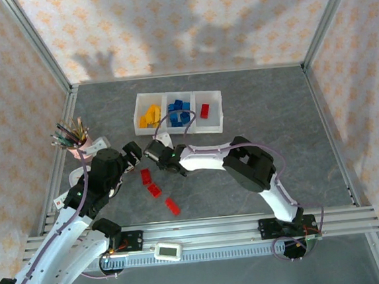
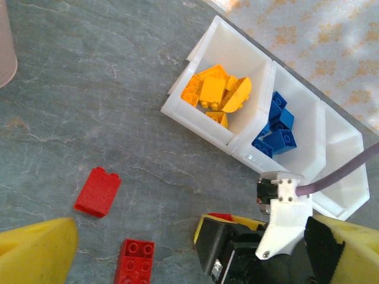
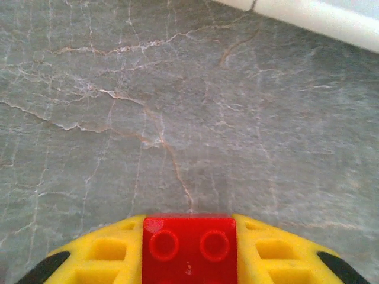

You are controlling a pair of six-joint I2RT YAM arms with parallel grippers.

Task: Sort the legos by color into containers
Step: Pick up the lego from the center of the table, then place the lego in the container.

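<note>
Red lego [image 3: 189, 251]: clamped between closed right fingers [image 3: 103, 254]; keep clear of table [image 3: 177, 118], carry to the red-holding end bin of the containers [image 1: 220, 109], ahead-right of the fingers, release low inside.

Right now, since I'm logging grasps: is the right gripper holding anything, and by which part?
The right gripper pinches a red brick by its two opposite sides.

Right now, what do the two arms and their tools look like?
The left arm and right arm are white rounded links joined by bulky black joints, each trailed by a purple cable. The left tool and right tool are black, with yellow fingers moulded with square pockets.
</note>
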